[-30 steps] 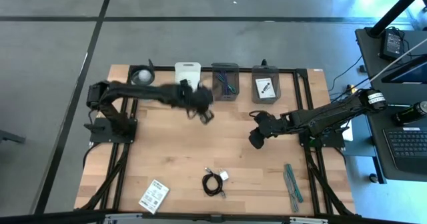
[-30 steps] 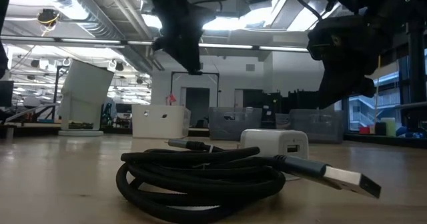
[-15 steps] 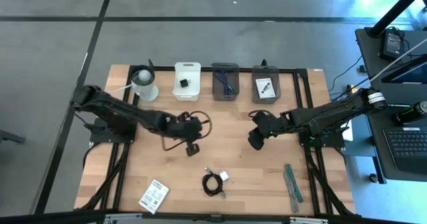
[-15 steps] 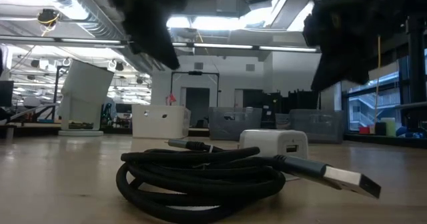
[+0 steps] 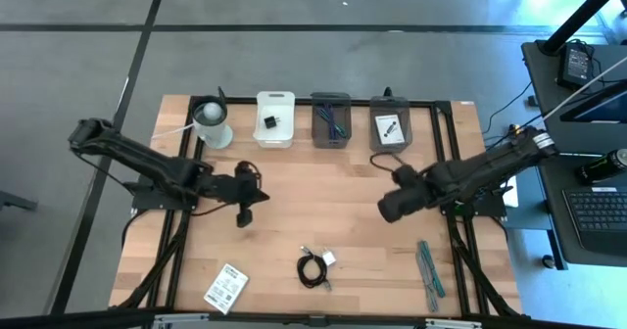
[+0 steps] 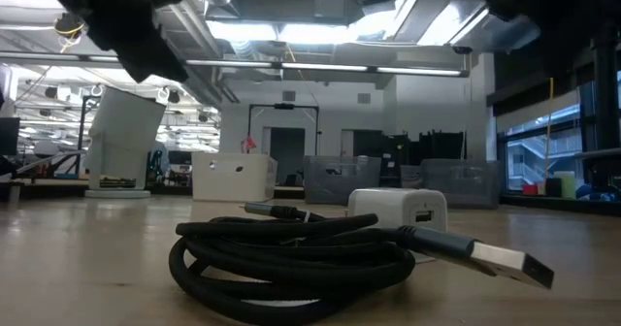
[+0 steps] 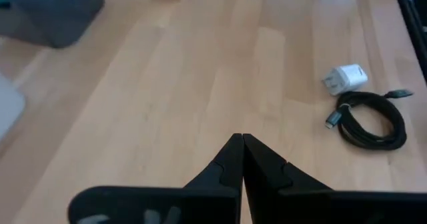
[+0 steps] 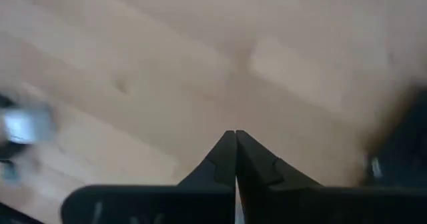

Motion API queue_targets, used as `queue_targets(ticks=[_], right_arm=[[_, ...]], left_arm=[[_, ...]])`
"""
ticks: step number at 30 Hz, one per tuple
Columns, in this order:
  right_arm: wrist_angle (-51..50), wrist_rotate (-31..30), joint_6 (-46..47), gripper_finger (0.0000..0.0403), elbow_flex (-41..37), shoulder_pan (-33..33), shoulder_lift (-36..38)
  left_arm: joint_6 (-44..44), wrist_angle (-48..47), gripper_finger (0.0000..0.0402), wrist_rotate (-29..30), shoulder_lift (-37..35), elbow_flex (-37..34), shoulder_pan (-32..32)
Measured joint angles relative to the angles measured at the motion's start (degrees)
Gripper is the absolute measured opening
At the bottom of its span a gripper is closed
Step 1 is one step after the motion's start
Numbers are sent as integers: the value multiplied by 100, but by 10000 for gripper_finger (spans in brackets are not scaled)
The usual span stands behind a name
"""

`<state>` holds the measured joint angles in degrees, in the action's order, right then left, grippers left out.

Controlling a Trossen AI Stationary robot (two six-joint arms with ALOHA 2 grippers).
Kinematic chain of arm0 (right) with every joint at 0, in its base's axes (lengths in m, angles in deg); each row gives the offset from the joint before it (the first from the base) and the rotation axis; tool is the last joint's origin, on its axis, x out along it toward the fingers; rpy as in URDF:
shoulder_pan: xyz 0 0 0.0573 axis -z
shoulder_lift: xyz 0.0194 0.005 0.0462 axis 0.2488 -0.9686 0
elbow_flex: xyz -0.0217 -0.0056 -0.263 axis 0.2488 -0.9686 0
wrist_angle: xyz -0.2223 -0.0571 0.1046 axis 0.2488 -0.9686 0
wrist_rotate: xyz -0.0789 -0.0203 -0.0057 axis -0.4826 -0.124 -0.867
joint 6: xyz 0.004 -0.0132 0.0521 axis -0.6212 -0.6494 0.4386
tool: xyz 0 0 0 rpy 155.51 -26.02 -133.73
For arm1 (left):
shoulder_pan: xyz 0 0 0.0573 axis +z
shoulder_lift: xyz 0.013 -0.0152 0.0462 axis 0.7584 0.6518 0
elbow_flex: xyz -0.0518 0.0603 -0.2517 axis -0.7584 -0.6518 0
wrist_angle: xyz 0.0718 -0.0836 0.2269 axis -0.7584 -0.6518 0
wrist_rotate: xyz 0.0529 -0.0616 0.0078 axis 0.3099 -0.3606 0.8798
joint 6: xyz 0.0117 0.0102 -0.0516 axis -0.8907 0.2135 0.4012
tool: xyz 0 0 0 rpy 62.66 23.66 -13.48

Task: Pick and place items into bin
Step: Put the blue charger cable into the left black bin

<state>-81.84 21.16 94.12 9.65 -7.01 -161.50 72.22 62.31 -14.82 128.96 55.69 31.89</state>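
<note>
While both arms hang over bare wood, the items lie along the near edge of the tabletop (image 5: 323, 207): a black coiled cable (image 5: 313, 269) with a small white charger block (image 5: 330, 258) touching it, a white printed card (image 5: 225, 288) well to the left of that, and a pair of teal strips (image 5: 428, 269) off to the right. At the far edge stand a white cup with a ball (image 5: 210, 120), a white bin (image 5: 275, 119) holding a small black cube (image 5: 271, 124), a grey bin (image 5: 331, 121) with coloured strips and a grey bin (image 5: 389, 125) with a white packet. The left gripper (image 5: 245, 217) hovers left of centre, its fingers (image 7: 227, 164) pressed together on nothing, the cable and charger ahead of it in its wrist view. The right gripper (image 5: 384, 211) hovers right of centre, between the packet bin and the teal strips, fingers (image 8: 225, 159) likewise closed and empty
</note>
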Motion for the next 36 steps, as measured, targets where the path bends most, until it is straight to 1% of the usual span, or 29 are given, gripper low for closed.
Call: queue_targets(ticks=[4, 9, 12, 15, 18, 21, 24, 27, 30, 36], right_arm=[[7, 735, 921, 23, -116, -530, -340], [185, 1367, 1840, 65, -275, -1210, -697], [543, 1858, 2344, 95, -527, -1619, -816], [1162, 2240, 2777, 126, -815, -2014, -871], [1818, 2338, 3236, 153, -1054, -2361, -870], [2004, 2344, 3690, 173, -1210, -2646, -868], [2111, 2351, 3914, 184, -1364, -2874, -868], [2622, 2357, 3986, 185, -1590, -3009, -865], [3126, 2379, 4117, 178, -1913, -3113, -865], [3621, 2398, 4212, 156, -2385, -3210, -861]], left_arm=[[-213, -3, 2, 28, -425, -108, -10], [-622, -1, 2, -124, -673, -124, -10], [-766, -6, 2, -122, -724, -124, -10], [-794, -9, 2, -140, -739, -124, -10], [-794, -23, 2, -258, -737, -124, -10], [-794, -23, 2, -271, -737, -124, -10], [-794, -23, 2, -265, -737, -124, -10], [-792, -15, 2, -234, -737, -124, -10], [-790, -9, 2, -231, -737, -124, -10], [-631, -8, 2, -227, -737, -124, -10]])
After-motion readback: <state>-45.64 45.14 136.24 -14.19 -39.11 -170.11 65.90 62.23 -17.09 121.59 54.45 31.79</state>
